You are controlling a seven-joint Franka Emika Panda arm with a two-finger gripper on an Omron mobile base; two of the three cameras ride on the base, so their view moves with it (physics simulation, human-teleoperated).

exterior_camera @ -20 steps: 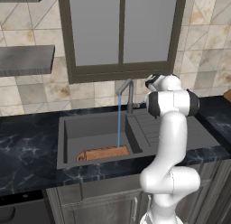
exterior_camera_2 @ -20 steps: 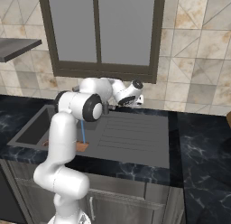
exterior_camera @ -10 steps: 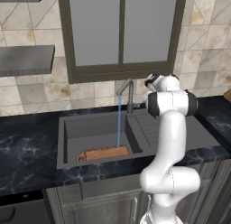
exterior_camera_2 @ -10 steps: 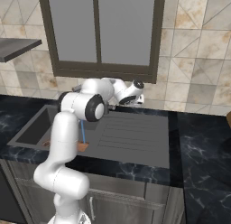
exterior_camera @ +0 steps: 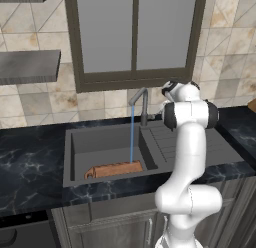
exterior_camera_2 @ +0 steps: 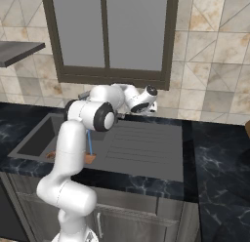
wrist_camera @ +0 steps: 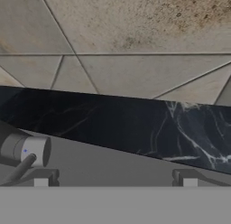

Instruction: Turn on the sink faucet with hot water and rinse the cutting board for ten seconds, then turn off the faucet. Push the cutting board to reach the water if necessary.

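Blue water (exterior_camera: 132, 134) on cutting board (exterior_camera: 114, 169) as before; tool (wrist_camera: 115, 181) wide, moved slightly right.

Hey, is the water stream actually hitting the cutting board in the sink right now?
Touching. In the left base view the water falls from the faucet straight onto the cutting board, ending on its top face.

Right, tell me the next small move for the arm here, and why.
Probably hold still for now, then ease the open gripper sideways onto the faucet's lever. The water is running and lands right on the cutting board in the sink, so no push looks needed; the lever sits just off one fingertip, ready for shut-off.
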